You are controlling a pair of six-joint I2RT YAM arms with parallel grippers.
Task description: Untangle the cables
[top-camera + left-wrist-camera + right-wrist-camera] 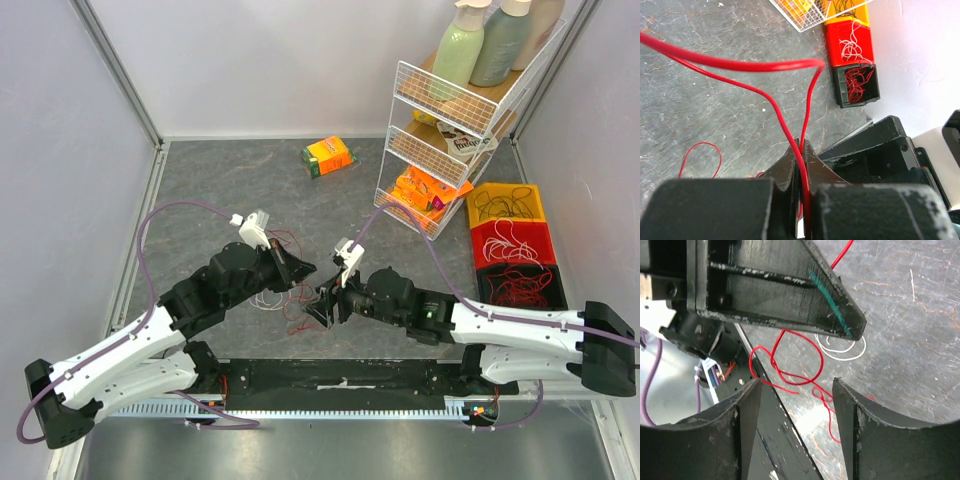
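**Arrangement of the table [200, 190], top view.**
At centre the cables [268, 297] lie between the left gripper [801, 148] and the right gripper [796, 383]. A carton [328, 156] lies behind them. The wire rack [440, 150] stands at the back right, with three bins [512, 244] in a row just beside it on its right.

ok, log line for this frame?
left gripper: shut on red cable | right gripper: open, above its loops on table | state: loops tangled
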